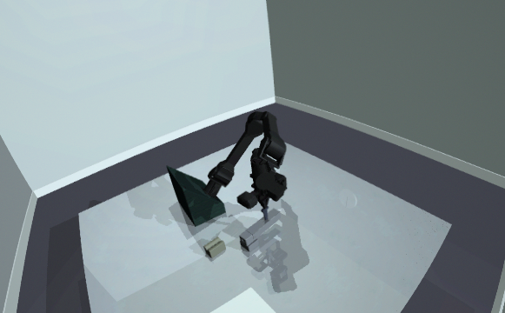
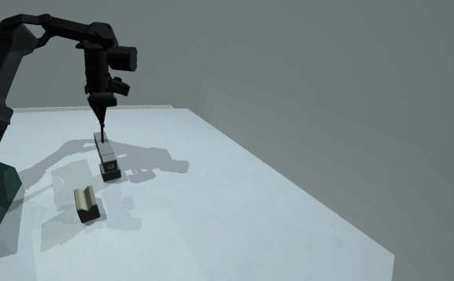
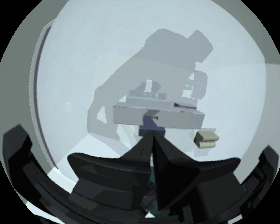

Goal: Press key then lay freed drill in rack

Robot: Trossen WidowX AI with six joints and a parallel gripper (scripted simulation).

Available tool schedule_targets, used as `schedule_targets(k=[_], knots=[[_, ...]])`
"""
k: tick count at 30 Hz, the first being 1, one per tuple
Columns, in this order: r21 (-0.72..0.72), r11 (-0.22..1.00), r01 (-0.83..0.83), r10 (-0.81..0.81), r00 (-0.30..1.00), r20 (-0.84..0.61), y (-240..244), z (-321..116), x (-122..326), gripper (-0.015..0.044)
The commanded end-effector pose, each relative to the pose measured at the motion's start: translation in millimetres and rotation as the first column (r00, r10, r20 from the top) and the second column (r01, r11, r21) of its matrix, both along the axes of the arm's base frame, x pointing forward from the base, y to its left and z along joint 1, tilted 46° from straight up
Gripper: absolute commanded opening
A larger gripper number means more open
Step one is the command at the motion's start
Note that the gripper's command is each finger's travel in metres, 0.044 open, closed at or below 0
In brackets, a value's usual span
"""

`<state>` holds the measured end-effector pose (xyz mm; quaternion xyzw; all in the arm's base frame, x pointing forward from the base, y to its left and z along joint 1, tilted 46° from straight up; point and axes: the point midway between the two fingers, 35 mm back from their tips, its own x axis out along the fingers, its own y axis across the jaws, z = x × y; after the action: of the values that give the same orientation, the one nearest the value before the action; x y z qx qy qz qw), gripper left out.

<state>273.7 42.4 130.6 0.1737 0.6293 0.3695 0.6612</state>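
A long grey block (image 1: 256,231) (image 2: 105,150) (image 3: 181,119) lies on the table. The key (image 1: 265,214) (image 2: 102,134) (image 3: 151,121), a thin dark blue post, stands up from its top near the end away from the rack. My gripper (image 1: 264,207) (image 2: 102,123) (image 3: 152,133) is shut and empty, pointing down. Its tips are at the key's top and seem to touch it. In the exterior view a small round shape, perhaps the drill's end (image 2: 110,166), shows in the block's near end face; the rest of the drill is hidden. The beige rack (image 1: 215,248) (image 2: 87,204) (image 3: 207,139), a grooved block, stands apart from the grey block.
A dark green wedge-shaped block (image 1: 197,202) (image 2: 0,195) stands at the arm's base, left of the rack in the top and exterior views. The arm arches over from there to the grey block. Walls stand around the table.
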Motion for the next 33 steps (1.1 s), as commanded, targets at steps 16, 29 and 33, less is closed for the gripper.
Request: schedule_targets(k=[16, 29, 33], knots=[[0.0, 1.0, -0.011, 0.011, 1.0, -0.011, 8.8, -6.3, -5.1, 0.0], [0.0, 1.0, -0.011, 0.011, 1.0, -0.011, 11.3, -9.0, -8.4, 0.0], [0.0, 1.0, -0.011, 0.011, 1.0, -0.011, 12.4, -10.1, -9.0, 0.0]])
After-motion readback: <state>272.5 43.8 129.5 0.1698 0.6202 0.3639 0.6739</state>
